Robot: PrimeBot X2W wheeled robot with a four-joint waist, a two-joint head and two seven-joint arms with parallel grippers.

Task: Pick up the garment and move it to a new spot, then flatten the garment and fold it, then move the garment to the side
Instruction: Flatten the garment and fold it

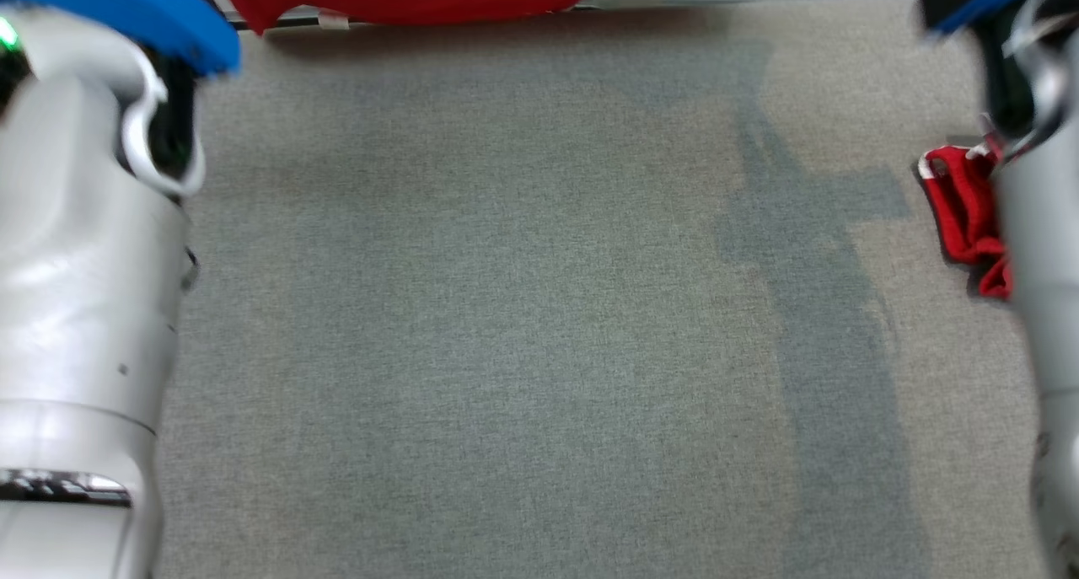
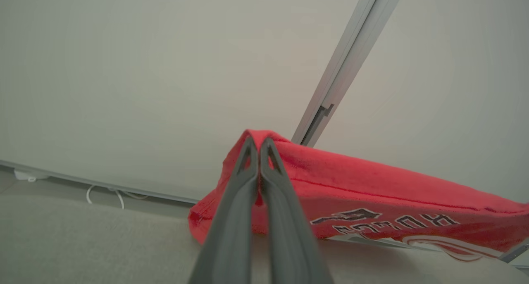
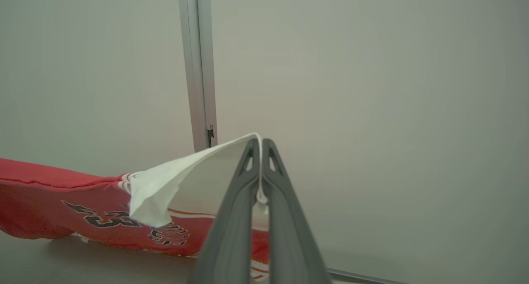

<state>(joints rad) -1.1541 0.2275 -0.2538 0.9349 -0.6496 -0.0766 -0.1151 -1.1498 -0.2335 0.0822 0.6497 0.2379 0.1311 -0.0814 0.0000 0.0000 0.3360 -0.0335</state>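
- Left gripper (image 2: 259, 142) is shown closed at the middle of the left wrist view, with a red corner of the garment (image 2: 372, 189) pinched between its fingertips.
- Right gripper (image 3: 260, 143) is likewise clamped at the middle of the right wrist view, and a thin white edge of the same garment is held in it.
- In the head view the garment is seen as a red band along the top edge, from the upper left to past the middle. Whether its lower edge touches the surface (image 1: 506, 309) cannot be told.
- Black characters outlined in white are printed on the red fabric, with white and red stripes beside them. The print cannot be read.
- The red fabric appears soft and slightly fuzzy, with a stitched seam line along its length. The white part appears thinner and smoother, and is folded into a drooping flap left of centre in the right wrist view.
- The surface is flat, grey and finely woven, and a darker shadow band is cast down its right half.
- A crumpled red cloth (image 1: 961, 208) with white trim is seen at the right edge, partly covered by the right forearm (image 1: 1045, 309).
- The left forearm (image 1: 76, 267), a glossy, pale, rounded shell, is seen at the left edge.
- A plain matte wall (image 2: 124, 69) is crossed by a straight metal rail (image 2: 351, 48).
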